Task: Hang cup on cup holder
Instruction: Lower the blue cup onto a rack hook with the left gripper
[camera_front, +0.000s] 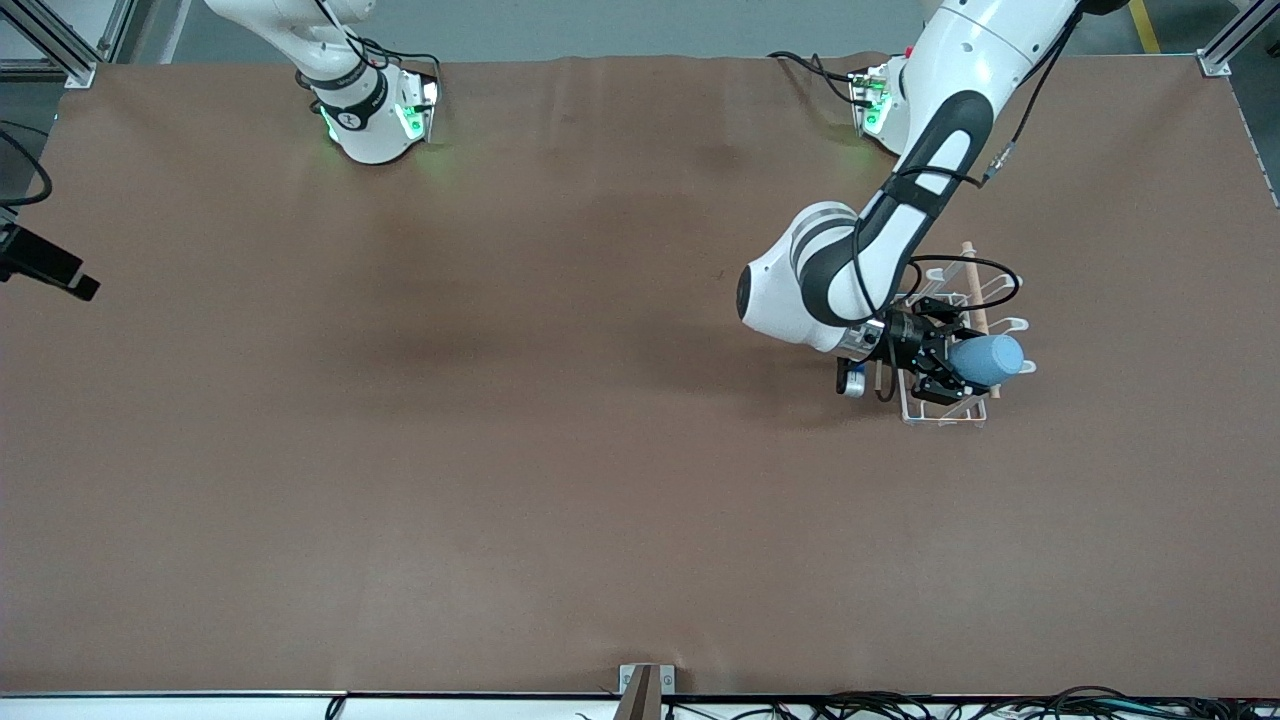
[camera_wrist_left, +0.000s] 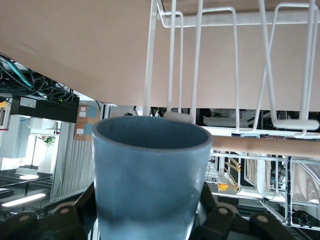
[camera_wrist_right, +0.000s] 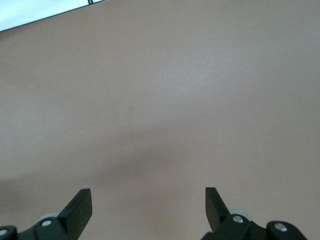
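Left gripper (camera_front: 962, 366): clamps the cup (camera_front: 988, 358), over the cup holder (camera_front: 945, 410).
Right gripper (camera_wrist_right: 148, 200): waits, fingers spread.
Risk: rim may catch a prong (camera_wrist_left: 172, 60), tipping the holder.

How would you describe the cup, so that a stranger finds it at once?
Look toward the left arm's end of the brown table, at the white wire cup holder. There the left gripper holds the small light-blue handleless cup upside down, the only blue thing there.
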